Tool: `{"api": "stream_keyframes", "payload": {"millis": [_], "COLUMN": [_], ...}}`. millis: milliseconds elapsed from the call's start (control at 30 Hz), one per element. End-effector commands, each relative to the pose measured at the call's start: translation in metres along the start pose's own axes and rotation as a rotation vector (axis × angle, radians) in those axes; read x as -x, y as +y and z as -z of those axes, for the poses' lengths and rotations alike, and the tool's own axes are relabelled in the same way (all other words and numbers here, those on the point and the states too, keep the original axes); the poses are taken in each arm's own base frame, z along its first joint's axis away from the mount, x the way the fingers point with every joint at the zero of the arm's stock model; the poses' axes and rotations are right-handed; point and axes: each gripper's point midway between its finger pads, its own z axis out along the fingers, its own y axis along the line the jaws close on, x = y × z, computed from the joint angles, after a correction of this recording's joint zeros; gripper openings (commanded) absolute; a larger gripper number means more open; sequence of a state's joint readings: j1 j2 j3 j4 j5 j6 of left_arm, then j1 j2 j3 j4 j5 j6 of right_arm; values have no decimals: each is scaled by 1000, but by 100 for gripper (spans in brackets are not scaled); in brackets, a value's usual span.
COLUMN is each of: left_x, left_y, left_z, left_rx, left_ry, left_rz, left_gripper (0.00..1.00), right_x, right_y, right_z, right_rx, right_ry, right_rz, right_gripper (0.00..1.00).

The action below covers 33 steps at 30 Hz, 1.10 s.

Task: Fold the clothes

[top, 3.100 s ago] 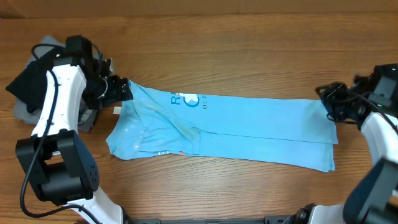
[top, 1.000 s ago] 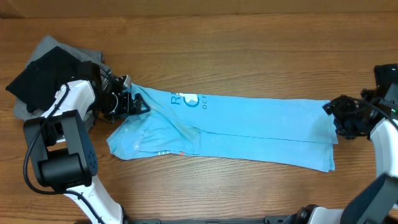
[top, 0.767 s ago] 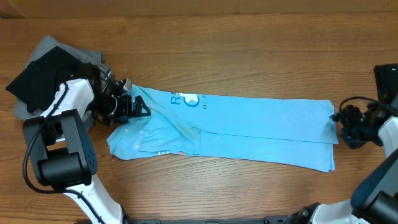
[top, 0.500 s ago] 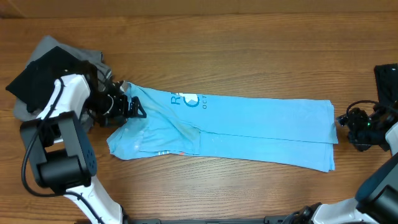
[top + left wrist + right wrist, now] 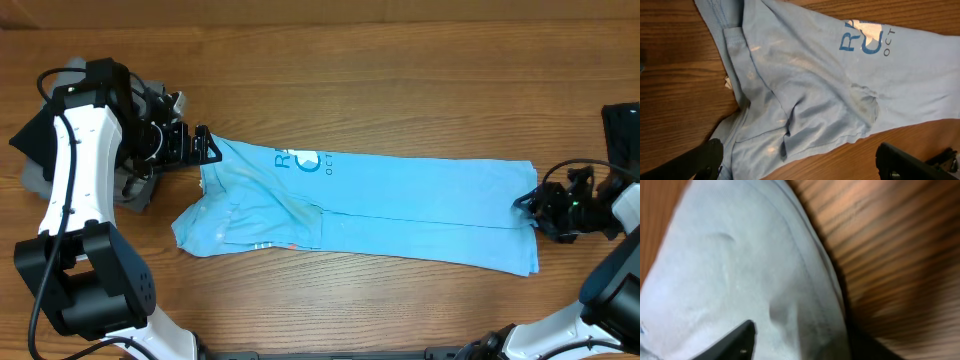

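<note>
We see the sky-blue shirt (image 5: 400, 200) lying flat across the middle of the tabletop (image 5: 400, 70), folded lengthwise into a long band that runs from near the left edge to near the right edge. Its lettering (image 5: 300, 162) faces up toward the left end, and a small white tag (image 5: 728, 83) pokes out beside that end. The left gripper (image 5: 205, 147) hangs over the band's far left corner with its jaws spread wide and nothing between them. The right gripper (image 5: 528, 203) sits at the band's right end. From its wrist we see the hem running between its fingers (image 5: 737, 337), but we cannot tell whether they are pinching it. A pile of black and grey clothes (image 5: 30, 150) lies at the left edge of the tabletop.
</note>
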<state>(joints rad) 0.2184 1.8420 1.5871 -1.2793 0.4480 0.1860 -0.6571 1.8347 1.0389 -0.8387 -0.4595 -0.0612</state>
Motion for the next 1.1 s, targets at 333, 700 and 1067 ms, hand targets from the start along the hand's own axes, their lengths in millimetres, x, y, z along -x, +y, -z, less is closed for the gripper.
{"api": "stream_keyframes", "payload": {"millis": [333, 700, 1067], "left_x": [5, 4, -3], "left_y": [1, 1, -1], "left_z": [7, 7, 7], "left_rx": [12, 12, 6], "left_ry": [-30, -26, 1], "left_rz": [-2, -1, 13], "left_gripper": [100, 100, 100], "right_x": [-11, 22, 19], "right_y": [-17, 2, 8], "right_z": [-14, 24, 38], "right_rx": [-78, -81, -186], "right_ry": [54, 11, 16], "right_rz": [-23, -114, -162], "right_gripper": [23, 4, 4]}}
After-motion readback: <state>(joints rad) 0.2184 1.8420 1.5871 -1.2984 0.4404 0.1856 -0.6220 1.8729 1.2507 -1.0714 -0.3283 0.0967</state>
